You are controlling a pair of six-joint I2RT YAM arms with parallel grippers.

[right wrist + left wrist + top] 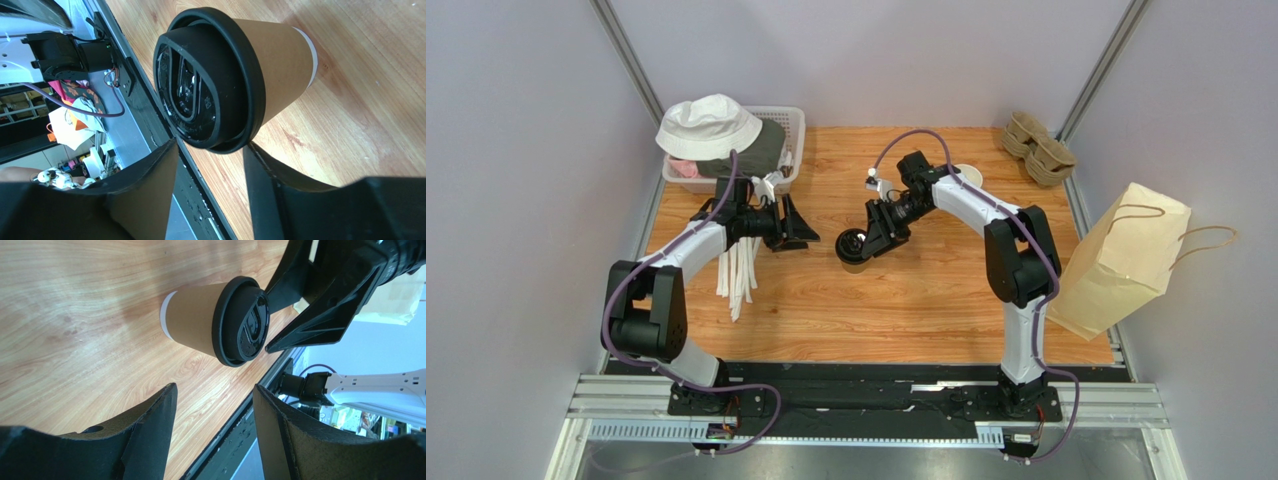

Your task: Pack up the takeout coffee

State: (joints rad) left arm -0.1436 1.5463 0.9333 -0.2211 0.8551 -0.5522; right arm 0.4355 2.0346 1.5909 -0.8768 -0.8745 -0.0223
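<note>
The takeout coffee [853, 248] is standing upright on the wooden table [906, 300], between both arms. The right gripper [210, 145] is sitting right at its black lid [200, 90], jaws spread wide; whether it is touching is hard to call. The left gripper [215, 387] is facing the cup from nearby, jaws gaping too.

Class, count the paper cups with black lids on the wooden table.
1. The lidded cup stands mid-table, right at the open right gripper. A pale round thing behind the right arm is partly hidden; it may be another cup.
</note>
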